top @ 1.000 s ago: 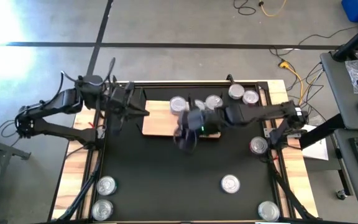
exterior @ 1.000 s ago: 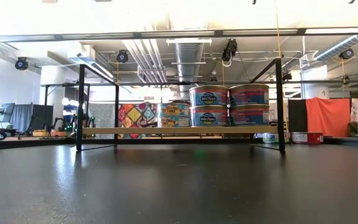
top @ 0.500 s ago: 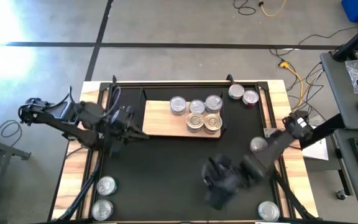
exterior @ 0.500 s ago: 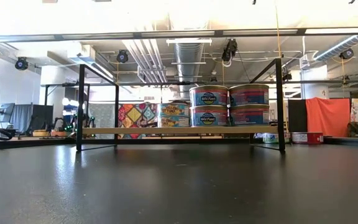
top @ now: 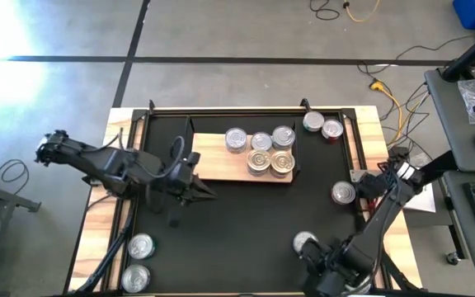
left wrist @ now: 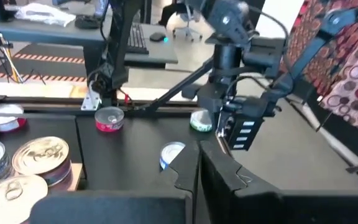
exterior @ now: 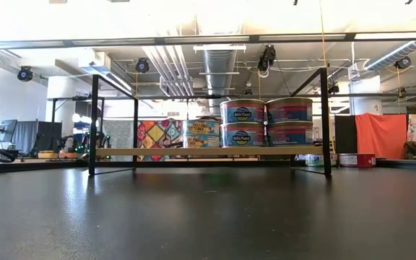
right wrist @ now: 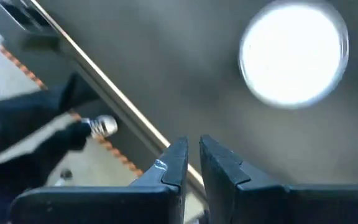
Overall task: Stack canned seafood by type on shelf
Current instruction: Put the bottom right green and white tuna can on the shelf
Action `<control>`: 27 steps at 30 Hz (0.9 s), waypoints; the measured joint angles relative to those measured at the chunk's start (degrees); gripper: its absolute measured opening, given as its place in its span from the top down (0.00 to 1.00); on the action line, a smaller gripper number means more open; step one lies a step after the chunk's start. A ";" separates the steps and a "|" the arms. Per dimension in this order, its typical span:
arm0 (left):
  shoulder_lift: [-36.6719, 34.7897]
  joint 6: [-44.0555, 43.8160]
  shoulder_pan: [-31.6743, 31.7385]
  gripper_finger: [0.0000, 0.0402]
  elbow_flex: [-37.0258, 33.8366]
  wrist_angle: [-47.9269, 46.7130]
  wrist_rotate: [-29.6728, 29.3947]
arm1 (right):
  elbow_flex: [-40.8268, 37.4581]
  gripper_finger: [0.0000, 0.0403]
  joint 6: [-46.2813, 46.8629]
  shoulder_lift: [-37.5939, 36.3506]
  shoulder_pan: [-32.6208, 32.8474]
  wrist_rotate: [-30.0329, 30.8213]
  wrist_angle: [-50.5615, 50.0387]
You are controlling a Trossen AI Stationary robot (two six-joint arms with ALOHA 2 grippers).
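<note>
The light-wood shelf (top: 221,165) stands at the mat's far middle with several tins of canned seafood (top: 261,152) on it; the low view shows two stacks of two (exterior: 266,123). Loose tins lie at the far right (top: 322,125), the right edge (top: 343,193), the near right (top: 305,242) and the near left (top: 138,260). My left gripper (top: 204,193) is shut, nearly level, near the shelf's near left corner, touching nothing. My right gripper (right wrist: 192,157) is shut and points steeply down over the mat, beside the near-right tin (right wrist: 294,59).
A black mat (top: 237,223) covers the table inside a black frame. The right arm (top: 378,214) slants across the near right corner. Between the shelf and the near edge the mat's middle is bare. Desks, cables and a keyboard lie beyond the table's right side.
My right gripper has swung from over the shelf's near edge toward the table's near right corner, sinking, tipping downward and rolling, and has stayed shut. My left gripper has gone from the shelf's left end toward the near edge. The tins have not moved.
</note>
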 joint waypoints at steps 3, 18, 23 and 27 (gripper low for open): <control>1.19 -0.56 0.00 1.00 0.00 0.00 -0.23 | -1.21 0.92 1.28 0.00 1.52 -3.56 -0.04; 0.34 -4.00 0.00 1.00 0.00 -0.60 -1.19 | -1.89 0.92 -4.26 8.45 4.88 -29.92 -0.31; 0.42 -4.08 -0.13 1.00 0.00 -0.63 1.56 | -2.40 0.92 -5.75 9.12 5.53 -30.16 -0.62; 0.42 -5.07 -0.17 1.00 0.00 -1.10 2.53 | -4.12 0.92 -7.80 10.71 5.86 -30.16 -0.86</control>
